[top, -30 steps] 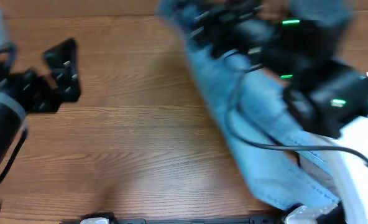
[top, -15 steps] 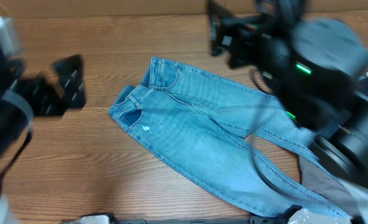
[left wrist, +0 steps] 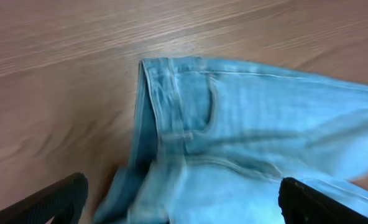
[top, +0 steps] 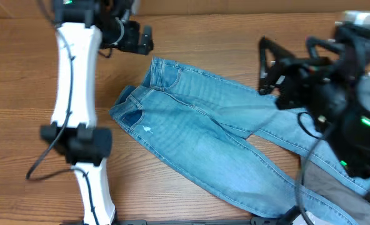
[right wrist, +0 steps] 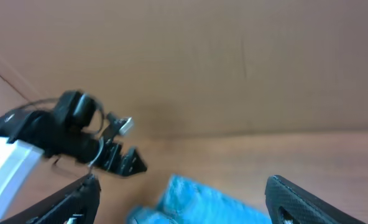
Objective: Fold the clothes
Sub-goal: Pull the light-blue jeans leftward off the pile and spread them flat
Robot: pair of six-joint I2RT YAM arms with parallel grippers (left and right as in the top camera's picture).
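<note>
The light-blue jeans (top: 204,128) lie spread on the wooden table, waistband at the upper left, legs running to the lower right; a small white spot (top: 147,129) marks one thigh. My left gripper (top: 142,39) is open and empty, just above and left of the waistband (left wrist: 165,118), which fills the left wrist view. My right gripper (top: 264,65) is open and empty, held above the upper leg at the right. In the right wrist view the jeans (right wrist: 202,202) show low between the fingers (right wrist: 308,202), with the left arm (right wrist: 78,134) beyond.
A grey-beige garment (top: 335,187) lies under the leg ends at the lower right. The left arm's white link (top: 72,81) and its base (top: 79,140) stand over the table's left side. A brown wall (right wrist: 202,62) rises behind the table.
The left arm has swung from the far left up to the waistband. The right arm has pulled back to the right, off the jeans, which now lie spread out.
</note>
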